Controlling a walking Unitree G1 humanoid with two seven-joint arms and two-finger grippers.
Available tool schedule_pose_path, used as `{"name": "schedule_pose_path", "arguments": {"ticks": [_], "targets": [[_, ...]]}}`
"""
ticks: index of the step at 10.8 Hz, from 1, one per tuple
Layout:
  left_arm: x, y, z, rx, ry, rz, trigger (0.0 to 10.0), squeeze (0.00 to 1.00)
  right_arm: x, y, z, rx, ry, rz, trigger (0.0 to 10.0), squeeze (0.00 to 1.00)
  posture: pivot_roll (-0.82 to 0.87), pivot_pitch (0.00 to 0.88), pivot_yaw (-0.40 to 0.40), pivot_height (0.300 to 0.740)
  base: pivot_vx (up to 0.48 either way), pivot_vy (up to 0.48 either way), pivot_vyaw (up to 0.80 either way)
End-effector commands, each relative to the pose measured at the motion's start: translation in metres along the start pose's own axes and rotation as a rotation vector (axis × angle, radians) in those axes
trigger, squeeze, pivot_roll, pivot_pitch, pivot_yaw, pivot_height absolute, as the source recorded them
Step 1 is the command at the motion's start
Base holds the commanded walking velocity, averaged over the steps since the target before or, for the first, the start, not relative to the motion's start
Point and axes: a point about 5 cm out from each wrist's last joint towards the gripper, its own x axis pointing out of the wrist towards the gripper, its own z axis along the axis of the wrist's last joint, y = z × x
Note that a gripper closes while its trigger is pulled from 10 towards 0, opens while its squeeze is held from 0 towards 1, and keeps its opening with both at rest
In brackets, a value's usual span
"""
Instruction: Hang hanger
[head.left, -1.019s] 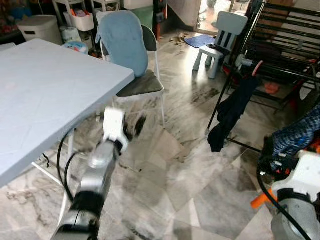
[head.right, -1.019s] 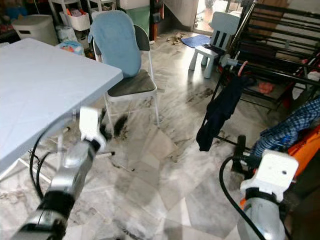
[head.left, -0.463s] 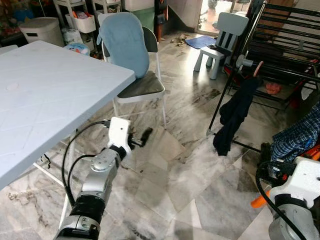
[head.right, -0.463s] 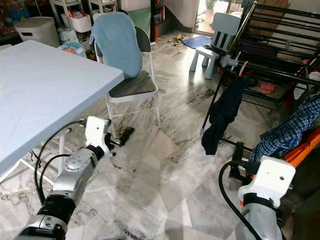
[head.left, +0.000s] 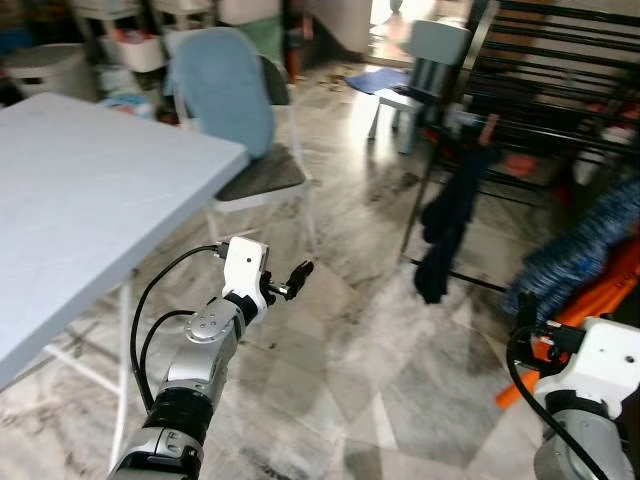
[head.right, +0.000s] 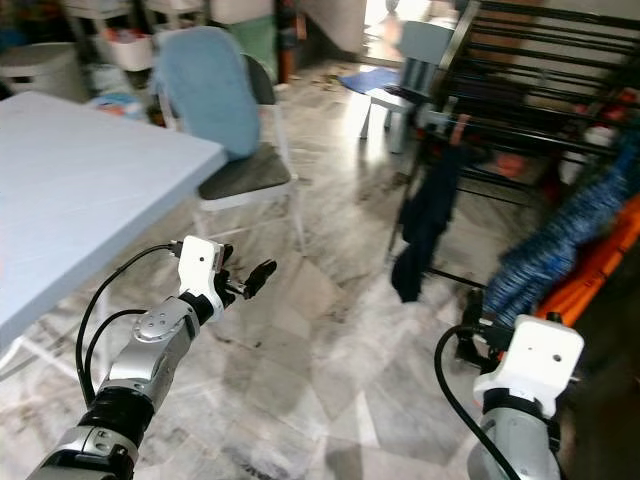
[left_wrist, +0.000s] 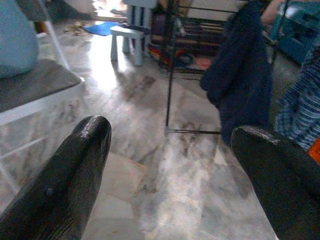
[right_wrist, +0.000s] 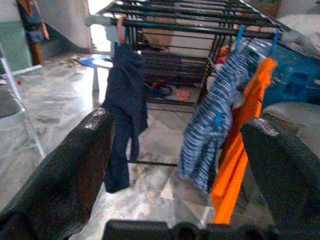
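Both hands are gaping wide, holding nothing.
The pink hanger (right_wrist: 120, 29) is hanging upright on the drying rack (right_wrist: 200, 20), its body hiding under a dark garment (right_wrist: 125, 115).

We see daylight pour in from the doorway at the back, glaring off the marble floor (head.left: 400, 300). Both eye views smear with motion blur, worst toward the drying rack (head.left: 560, 60). Close black fingers (left_wrist: 75, 170) look soft.
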Motion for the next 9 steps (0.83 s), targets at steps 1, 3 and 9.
{"name": "schedule_pose_path", "arguments": {"ticks": [1, 3, 9], "targets": [[-0.002, 0.0, -0.007, -0.012, 0.042, -0.03, 10.0, 0.0, 0.0, 0.003, -0.002, 0.013, 0.005, -0.015, 10.0, 0.0, -0.05, 0.0, 0.05, 0.74, 0.0, 0.0, -0.8], [-0.004, -0.007, -0.013, -0.005, 0.061, -0.068, 10.0, 0.0, -0.006, 0.001, -0.007, 0.024, 0.021, -0.035, 10.0, 0.0, -0.06, 0.0, 0.055, 0.74, 0.0, 0.0, -0.4], [-0.002, -0.007, -0.013, -0.009, 0.067, -0.08, 10.0, 0.0, -0.012, 0.003, -0.016, 0.033, 0.047, -0.039, 10.0, 0.0, -0.06, 0.0, 0.051, 0.74, 0.0, 0.0, 0.0]]}}
